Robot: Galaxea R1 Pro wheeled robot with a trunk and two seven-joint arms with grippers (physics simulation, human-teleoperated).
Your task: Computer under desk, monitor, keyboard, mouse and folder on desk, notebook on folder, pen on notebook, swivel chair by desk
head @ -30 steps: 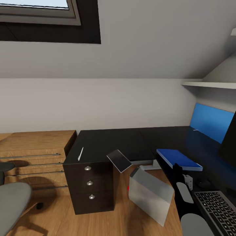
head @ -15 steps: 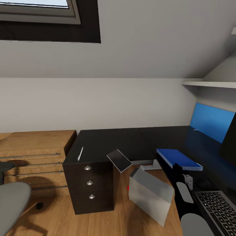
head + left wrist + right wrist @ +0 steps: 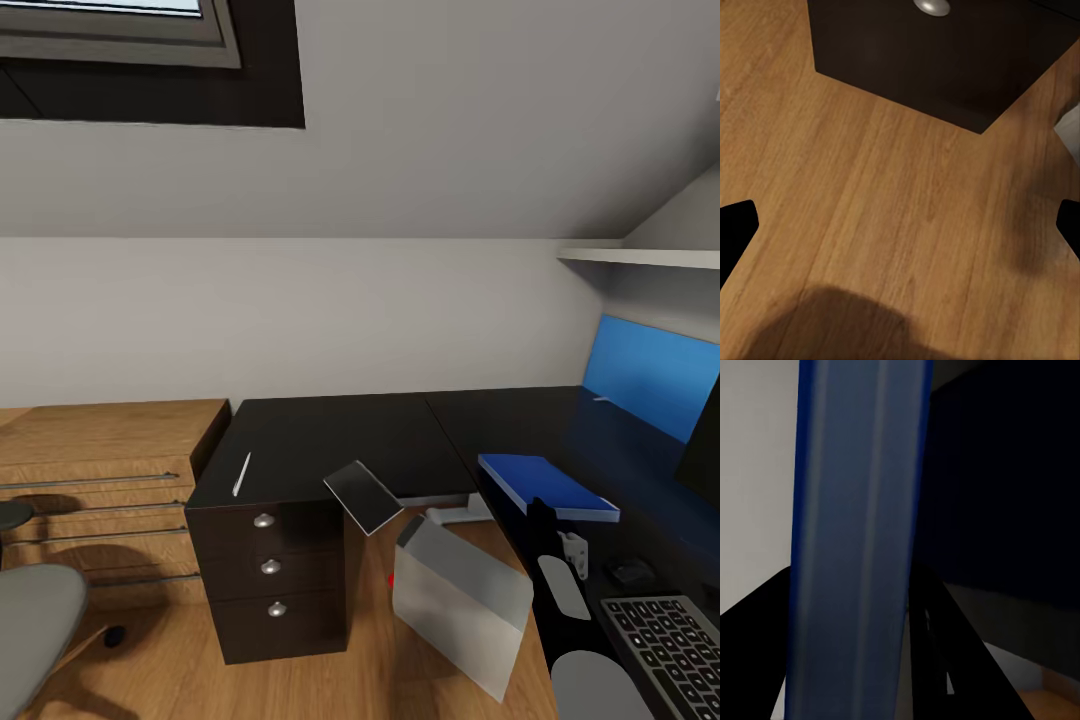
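The blue folder (image 3: 545, 486) is held above the black desk (image 3: 350, 440) by the right gripper (image 3: 847, 690), whose fingers straddle its edge. The left gripper (image 3: 900, 225) gapes wide over wooden floor (image 3: 870, 225), empty.

The desk (image 3: 340, 435) is glossy black, its drawer unit (image 3: 270, 580) black with round silver knobs. The pen (image 3: 241, 473) on it is white; the notebook (image 3: 363, 496) is grey. The folder (image 3: 545, 485) is bright blue with white page edges. The computer (image 3: 458, 603) is light grey with a red dot. The keyboard (image 3: 668, 650) has dark grey keys in a silver frame. The floor (image 3: 870, 210) is warm brown woodgrain
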